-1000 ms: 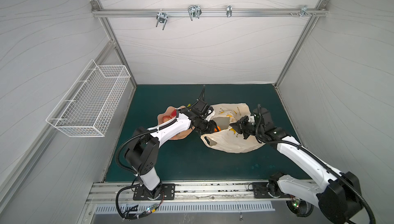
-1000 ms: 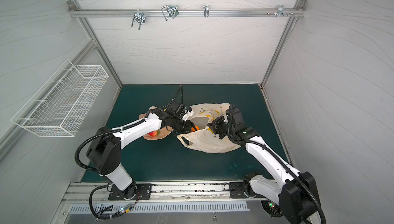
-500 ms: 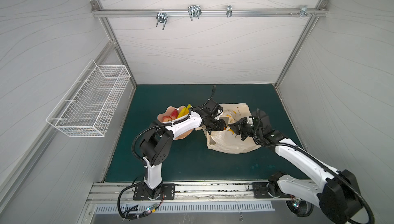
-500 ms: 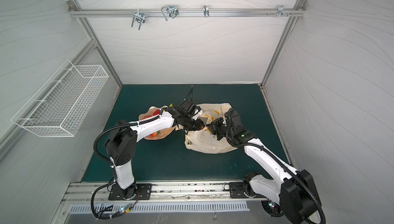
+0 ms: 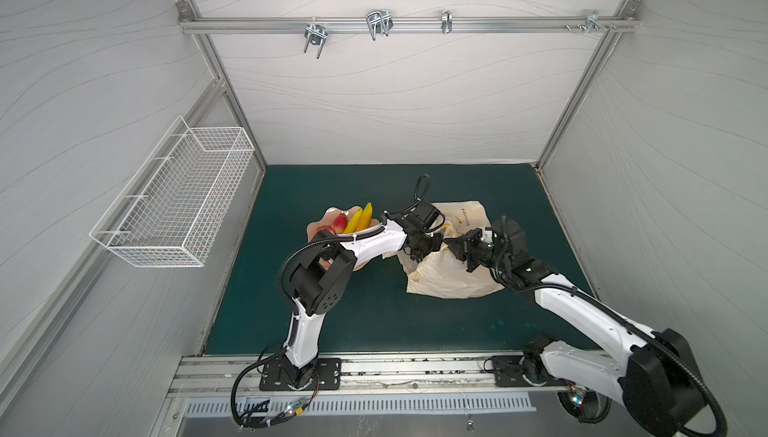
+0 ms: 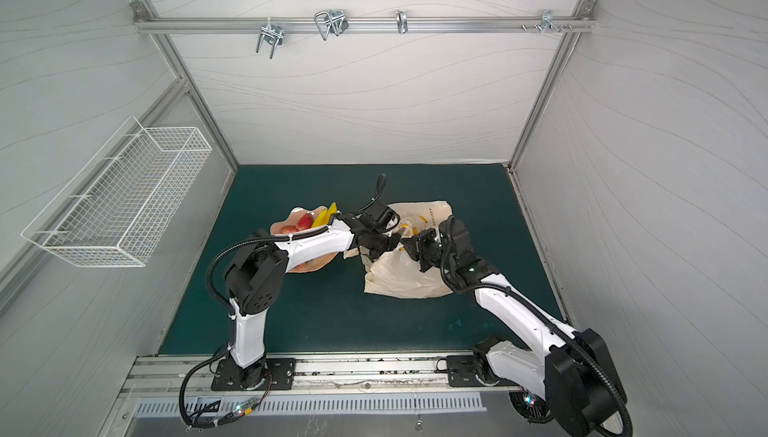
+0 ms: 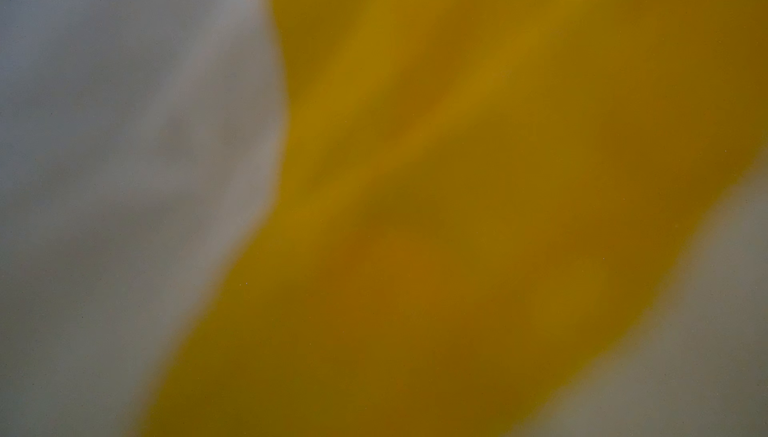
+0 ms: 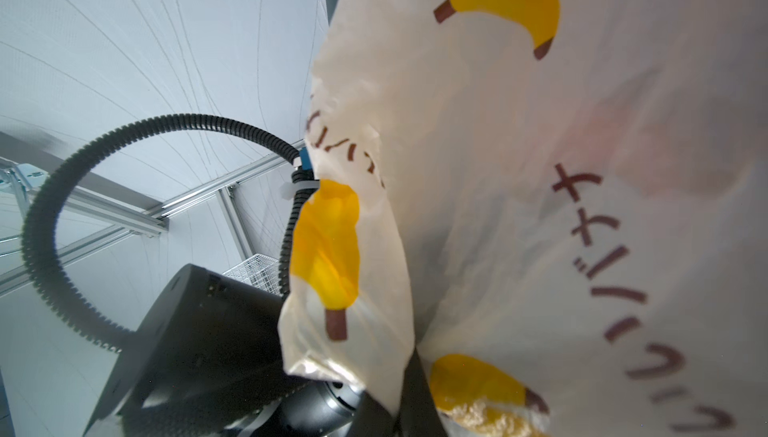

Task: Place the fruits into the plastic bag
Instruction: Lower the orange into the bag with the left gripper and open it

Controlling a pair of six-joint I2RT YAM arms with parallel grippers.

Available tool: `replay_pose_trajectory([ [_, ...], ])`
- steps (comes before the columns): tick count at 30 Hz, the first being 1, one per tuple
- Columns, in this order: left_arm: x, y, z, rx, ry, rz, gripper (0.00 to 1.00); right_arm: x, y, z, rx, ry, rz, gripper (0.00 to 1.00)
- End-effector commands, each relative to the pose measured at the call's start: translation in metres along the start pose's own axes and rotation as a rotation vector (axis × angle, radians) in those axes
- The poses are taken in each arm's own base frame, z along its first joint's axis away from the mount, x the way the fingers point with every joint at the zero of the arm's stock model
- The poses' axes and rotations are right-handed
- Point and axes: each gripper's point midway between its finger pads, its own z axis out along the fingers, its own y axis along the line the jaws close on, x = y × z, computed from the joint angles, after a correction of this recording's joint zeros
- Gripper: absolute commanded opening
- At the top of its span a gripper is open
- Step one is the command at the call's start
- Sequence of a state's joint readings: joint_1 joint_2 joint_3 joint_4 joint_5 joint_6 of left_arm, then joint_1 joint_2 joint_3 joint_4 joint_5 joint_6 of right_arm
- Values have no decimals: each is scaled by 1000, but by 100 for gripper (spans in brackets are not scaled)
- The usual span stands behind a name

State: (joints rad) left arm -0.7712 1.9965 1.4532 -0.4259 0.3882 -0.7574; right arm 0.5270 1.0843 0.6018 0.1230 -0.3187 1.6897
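Pinching mouth edge of thin cream banana-print plastic bag (image 5: pixel 451 281), centre frame: right hand (image 5: pixel 451 244) clenched on film. Left hand (image 5: pixel 424 246) adjacent, grip state unreadable. Open dark green counter (image 5: pixel 374 322) lower-centre.

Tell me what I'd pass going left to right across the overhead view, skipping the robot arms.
In a top view: white wire basket → peach dish, holding a red fruit and then yellow bananas → plastic bag.
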Motion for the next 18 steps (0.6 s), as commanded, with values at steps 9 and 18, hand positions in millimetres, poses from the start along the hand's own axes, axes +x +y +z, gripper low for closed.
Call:
replay_pose_trajectory([
  [9, -14, -24, 5, 27, -40, -28, 63, 2, 5, 0, -40, 11, 69, 0],
  [18, -11, -21, -25, -21, -72, 26, 82, -2, 5, -8, -36, 2, 75, 0],
])
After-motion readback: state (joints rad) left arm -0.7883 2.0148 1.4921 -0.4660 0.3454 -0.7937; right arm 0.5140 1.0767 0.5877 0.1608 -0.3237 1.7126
